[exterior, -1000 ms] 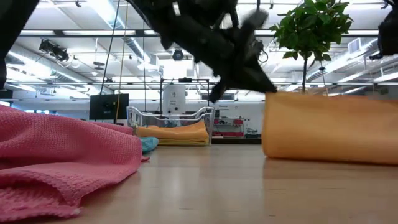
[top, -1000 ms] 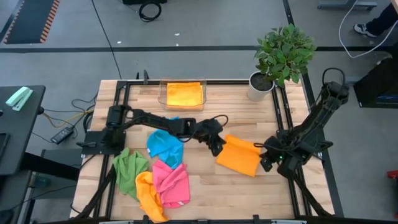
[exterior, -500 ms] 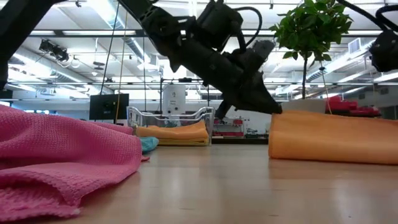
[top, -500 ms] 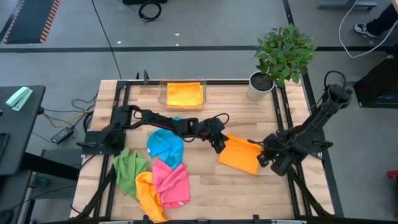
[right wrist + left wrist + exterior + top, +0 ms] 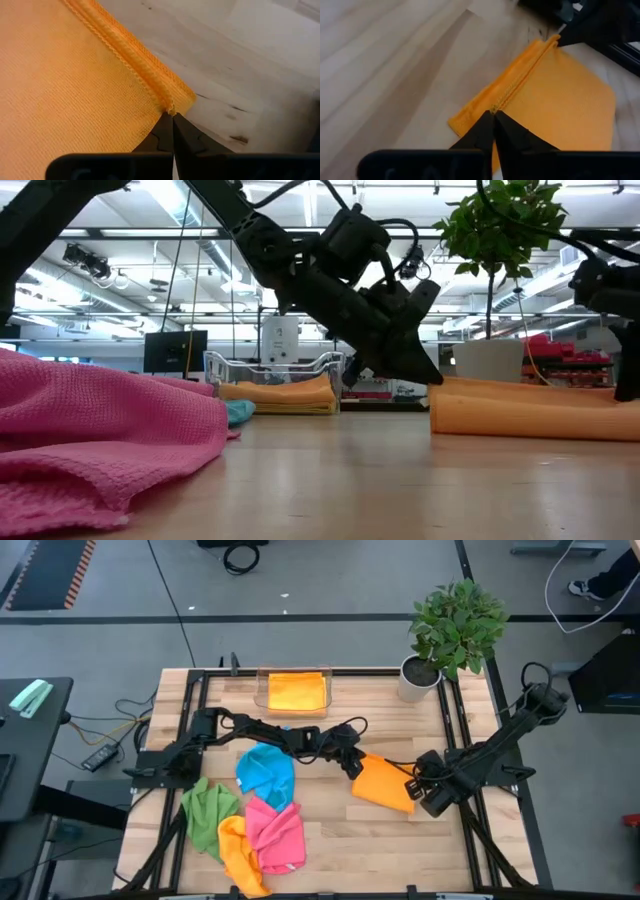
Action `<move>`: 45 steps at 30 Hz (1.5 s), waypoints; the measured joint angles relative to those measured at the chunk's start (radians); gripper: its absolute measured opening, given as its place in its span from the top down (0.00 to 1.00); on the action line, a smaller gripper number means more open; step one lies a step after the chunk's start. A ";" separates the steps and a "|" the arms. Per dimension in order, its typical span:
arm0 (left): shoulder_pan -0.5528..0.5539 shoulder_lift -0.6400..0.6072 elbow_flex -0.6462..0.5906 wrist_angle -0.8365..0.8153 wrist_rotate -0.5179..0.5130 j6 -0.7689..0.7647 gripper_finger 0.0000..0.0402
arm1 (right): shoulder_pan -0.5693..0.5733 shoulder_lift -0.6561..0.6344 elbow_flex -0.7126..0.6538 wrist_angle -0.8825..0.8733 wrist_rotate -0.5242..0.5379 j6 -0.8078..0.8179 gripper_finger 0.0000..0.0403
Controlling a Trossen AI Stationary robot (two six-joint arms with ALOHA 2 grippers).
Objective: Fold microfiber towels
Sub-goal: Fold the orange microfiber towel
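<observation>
A folded orange towel (image 5: 383, 788) lies on the table right of centre, its two hemmed edges stacked along its far side (image 5: 525, 70). My left gripper (image 5: 353, 768) is shut at the left end of that edge. My right gripper (image 5: 417, 784) is shut at its right end. In the low view the towel (image 5: 530, 415) lies low on the wood beside my left gripper (image 5: 428, 376). Loose blue (image 5: 265, 772), green (image 5: 208, 810), pink (image 5: 276, 835) and orange (image 5: 240, 855) towels lie heaped at the near left. My left gripper pinches the stacked hemmed edges (image 5: 503, 101) at the towel's far left corner between its two fingers. It comes slanting down from the table's left. The towel lies folded on the table. My right gripper pinches the same stacked hems at the far right corner (image 5: 169, 103). It comes steeply down from the right, and the cloth beside it rests flat on the wood.
A clear tray (image 5: 262, 692) holding a folded orange towel (image 5: 297, 690) stands at the far edge. A potted plant (image 5: 420, 678) stands at the far right. Bare wood lies near of the folded towel and between it and the heap.
Both grippers have sunk toward the table while staying shut on the towel's edge. The right one has also come toward the table's far side. The held edge, which stood raised with the cloth hanging below, has come down, and the towel now lies low and folded over.
</observation>
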 joint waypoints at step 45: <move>-0.120 0.038 0.000 -0.059 0.131 -0.300 0.96 | -0.131 -0.148 -0.156 0.216 -0.038 -0.181 0.99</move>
